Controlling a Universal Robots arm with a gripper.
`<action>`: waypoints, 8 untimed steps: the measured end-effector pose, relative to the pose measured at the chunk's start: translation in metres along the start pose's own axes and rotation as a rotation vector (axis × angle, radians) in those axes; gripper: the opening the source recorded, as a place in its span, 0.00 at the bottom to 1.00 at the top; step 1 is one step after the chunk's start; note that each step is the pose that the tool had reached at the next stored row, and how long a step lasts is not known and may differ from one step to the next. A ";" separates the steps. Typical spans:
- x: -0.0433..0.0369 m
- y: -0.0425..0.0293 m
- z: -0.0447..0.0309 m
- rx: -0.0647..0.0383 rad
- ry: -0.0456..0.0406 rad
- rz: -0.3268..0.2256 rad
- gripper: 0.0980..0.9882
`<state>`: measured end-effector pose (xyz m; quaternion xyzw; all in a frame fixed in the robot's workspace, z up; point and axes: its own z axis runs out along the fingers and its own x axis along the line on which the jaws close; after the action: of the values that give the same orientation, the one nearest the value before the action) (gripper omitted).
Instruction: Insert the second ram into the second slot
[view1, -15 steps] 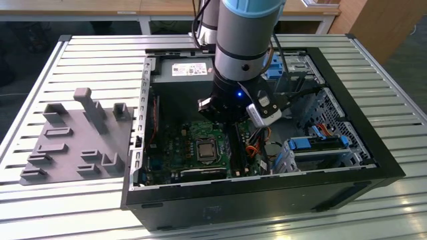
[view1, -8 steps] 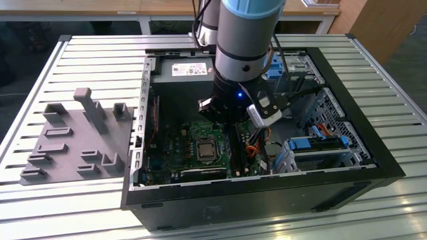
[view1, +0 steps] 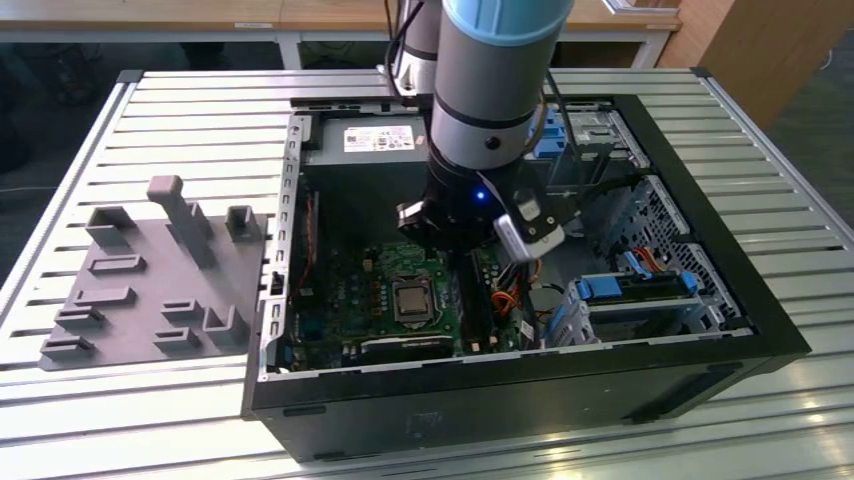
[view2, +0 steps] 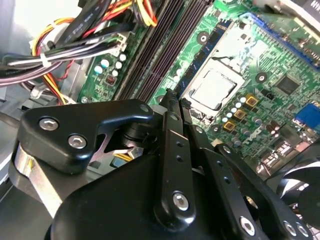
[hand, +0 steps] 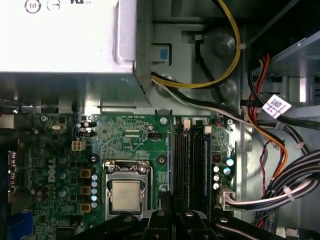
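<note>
— Slatted metal bench (view1: 160, 120) under everything, with a grey fixture plate (view1: 147, 280) of printed holders on the exterior view's left and the open computer case (view1: 747, 330) lying on its side, so the motherboard (view1: 387, 265) faces straight up at the arm.

— Where is the gripper (view2: 172, 96)?

— Down inside the case, over the strip of memory slots (hand: 190, 160) that runs beside the CPU socket (hand: 125, 192). The arm stands nearly vertical, which suits a straight push down into a slot.

— Fingers apart or together?

— In the second wrist view the two black fingers (view2: 170, 150) lie pressed side by side with only a thin seam between them. They look drawn together.

— On the second ram (hand: 170, 165)?

— Hard to say. In the first wrist view a thin blue edge stands along the slot nearest the socket, directly ahead of the fingertips; it may be the stick, already upright in its slot, but I cannot tell whether the tips still pinch it or merely sit above it.

— And the cables?

— The wire bundle (hand: 295, 180) is tied off toward the drive bays, clear of the slots.
</note>
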<state>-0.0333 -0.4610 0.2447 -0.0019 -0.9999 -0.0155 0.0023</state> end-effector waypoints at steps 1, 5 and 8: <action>-0.0002 -0.0011 0.0003 0.000 0.0000 0.000 0.04; -0.0049 -0.0019 0.0023 0.000 0.0001 0.004 0.04; -0.0062 -0.0020 0.0042 0.000 -0.0001 0.011 0.04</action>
<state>-0.0272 -0.4629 0.2404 -0.0074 -0.9998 -0.0155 0.0023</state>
